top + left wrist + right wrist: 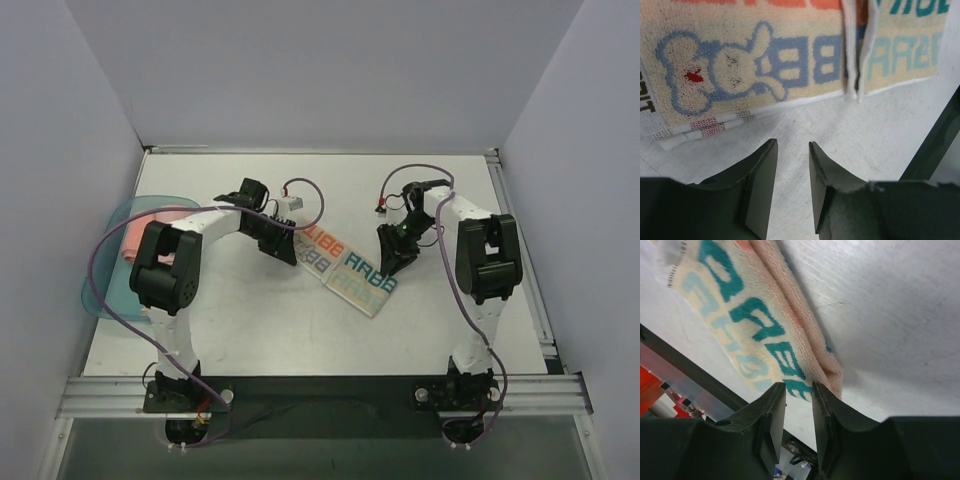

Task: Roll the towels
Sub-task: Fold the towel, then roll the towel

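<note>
Your lettered towel (352, 272) lies folded flat at the middle of the table (250, 330), the left gripper (792, 145) and right gripper (798, 386) slightly apart and empty at its opposite ends, probably placed to pinch an edge and start rolling.

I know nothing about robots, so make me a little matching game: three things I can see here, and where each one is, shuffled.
Things:
1. lettered towel
2. pink towel
3. teal tray

Places:
A. at the left side of the table
B. in the middle of the table
C. lying in the tray

Pairs: 1-B, 2-C, 3-A.
</note>
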{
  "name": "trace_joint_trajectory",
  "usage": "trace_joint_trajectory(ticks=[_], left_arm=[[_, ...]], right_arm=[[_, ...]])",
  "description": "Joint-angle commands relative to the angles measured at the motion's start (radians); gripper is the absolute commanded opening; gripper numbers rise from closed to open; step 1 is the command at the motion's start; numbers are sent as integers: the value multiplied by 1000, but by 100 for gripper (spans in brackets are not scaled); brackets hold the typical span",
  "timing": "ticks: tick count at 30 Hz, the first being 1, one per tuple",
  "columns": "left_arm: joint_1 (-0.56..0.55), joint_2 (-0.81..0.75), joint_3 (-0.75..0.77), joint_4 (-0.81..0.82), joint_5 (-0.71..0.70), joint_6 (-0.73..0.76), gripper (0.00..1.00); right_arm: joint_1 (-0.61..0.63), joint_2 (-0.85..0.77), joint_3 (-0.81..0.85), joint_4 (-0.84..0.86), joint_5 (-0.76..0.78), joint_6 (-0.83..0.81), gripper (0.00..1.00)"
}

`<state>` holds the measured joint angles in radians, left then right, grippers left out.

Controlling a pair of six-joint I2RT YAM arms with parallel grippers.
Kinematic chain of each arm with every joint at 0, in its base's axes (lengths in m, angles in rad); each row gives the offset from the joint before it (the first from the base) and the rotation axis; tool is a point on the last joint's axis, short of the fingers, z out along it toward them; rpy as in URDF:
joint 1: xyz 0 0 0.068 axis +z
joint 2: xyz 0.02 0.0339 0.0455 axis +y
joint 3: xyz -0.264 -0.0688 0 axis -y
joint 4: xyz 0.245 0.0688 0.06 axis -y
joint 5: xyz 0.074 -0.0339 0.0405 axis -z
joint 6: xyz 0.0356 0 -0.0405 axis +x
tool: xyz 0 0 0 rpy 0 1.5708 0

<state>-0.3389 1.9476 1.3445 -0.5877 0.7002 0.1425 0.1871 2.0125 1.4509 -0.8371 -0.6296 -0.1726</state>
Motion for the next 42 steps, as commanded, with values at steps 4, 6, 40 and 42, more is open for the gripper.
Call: trace_joint_trajectory(ticks=[4,6,40,42], left_arm=[[-5,89,34,63,-48,-58,41],[-3,134,80,65,-54,-63,41],[-555,-509,-287,48,-533,417,64],[-626,-489,-291,54,-596,428,64]], right_arm=[[12,25,-63,-40,61,-39,21],[18,41,-95,-40,48,-36,18],[196,44,-21,145,-251,143,28],[196,72,-38,151,-237,143,27]])
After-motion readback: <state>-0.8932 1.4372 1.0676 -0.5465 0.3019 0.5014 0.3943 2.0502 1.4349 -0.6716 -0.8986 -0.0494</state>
